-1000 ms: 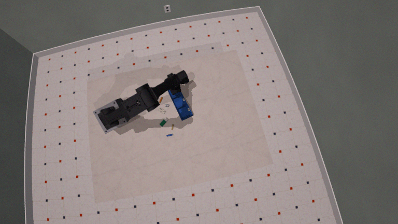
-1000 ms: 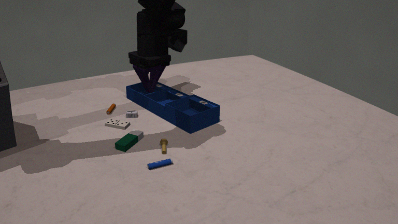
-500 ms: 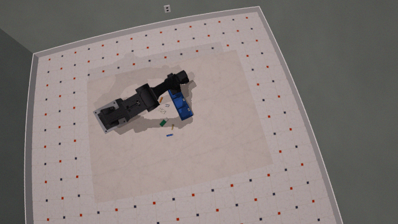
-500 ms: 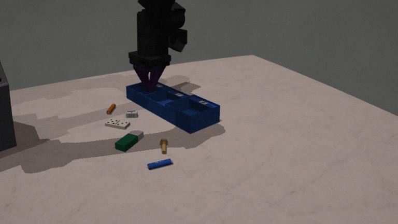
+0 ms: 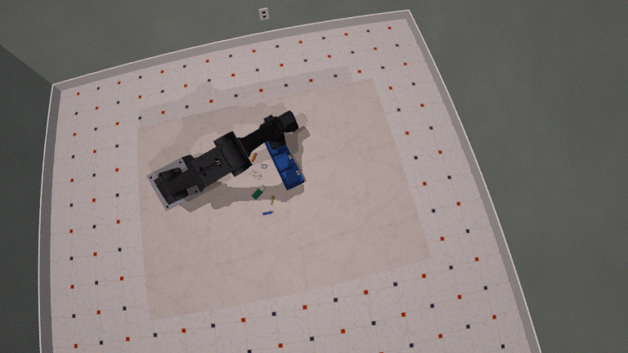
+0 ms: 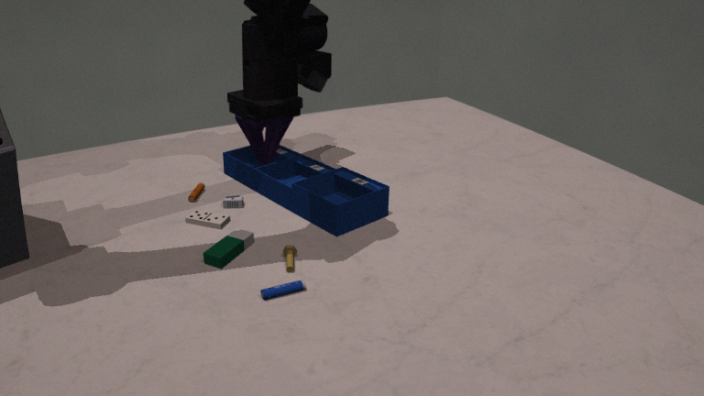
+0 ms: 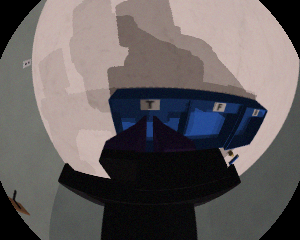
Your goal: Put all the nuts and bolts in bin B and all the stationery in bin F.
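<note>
Your jaws stand all but closed, holding nothing visible; the bolt point(image 5: 272, 199) point(image 6: 290, 260) point(image 7: 230, 153) lies nearer, slightly right, head far.

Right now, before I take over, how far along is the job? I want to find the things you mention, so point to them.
Done: no sorted item is visible in bin F point(image 5: 281, 162) point(image 6: 269, 189) point(image 7: 236, 108).
In hand: nothing; the gripper point(image 5: 276, 145) point(image 6: 265, 161) point(image 7: 149, 120) is shut at bin T point(image 5: 275, 149) point(image 6: 238, 165) point(image 7: 124, 106).
Left: the bolt point(image 5: 272, 199) point(image 6: 290, 259) point(image 7: 230, 153), plus the likely eraser point(image 5: 257, 193) point(image 6: 224, 251) and sharpener point(image 5: 263, 166) point(image 6: 233, 202), all on the table.
</note>
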Tool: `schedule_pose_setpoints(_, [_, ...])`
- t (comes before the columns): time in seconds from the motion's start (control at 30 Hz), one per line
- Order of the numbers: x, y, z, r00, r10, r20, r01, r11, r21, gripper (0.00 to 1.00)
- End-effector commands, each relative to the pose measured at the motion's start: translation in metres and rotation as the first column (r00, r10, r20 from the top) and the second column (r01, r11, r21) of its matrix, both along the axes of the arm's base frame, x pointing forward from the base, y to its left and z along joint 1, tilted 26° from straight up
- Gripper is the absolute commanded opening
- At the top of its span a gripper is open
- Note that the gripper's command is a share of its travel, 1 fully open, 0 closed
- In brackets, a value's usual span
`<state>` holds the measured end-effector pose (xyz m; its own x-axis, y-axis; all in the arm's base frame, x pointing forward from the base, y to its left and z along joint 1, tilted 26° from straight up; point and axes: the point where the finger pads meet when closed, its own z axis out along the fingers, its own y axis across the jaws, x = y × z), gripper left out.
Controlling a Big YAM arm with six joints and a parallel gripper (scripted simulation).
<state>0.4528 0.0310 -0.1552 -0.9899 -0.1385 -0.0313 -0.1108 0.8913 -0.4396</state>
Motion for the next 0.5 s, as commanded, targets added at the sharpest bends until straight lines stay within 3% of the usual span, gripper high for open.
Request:
schedule_pose_setpoints(0.0, [0.004,0.011,0.007,1.0,0.013,0.011,-0.013,1.0,-0.001,0.08])
schedule_pose_setpoints(0.03, [0.008,0.014,0.016,1.0,0.014,0.028,-0.014,1.0,0.003,0.08])
schedule_pose_setpoints(0.3, [0.004,0.008,0.023,1.0,-0.006,0.022,0.006,1.0,0.002,0.08])
schedule_pose_setpoints(0.47, [0.002,0.019,0.028,1.0,0.014,0.021,-0.014,1.0,0.002,0.08])
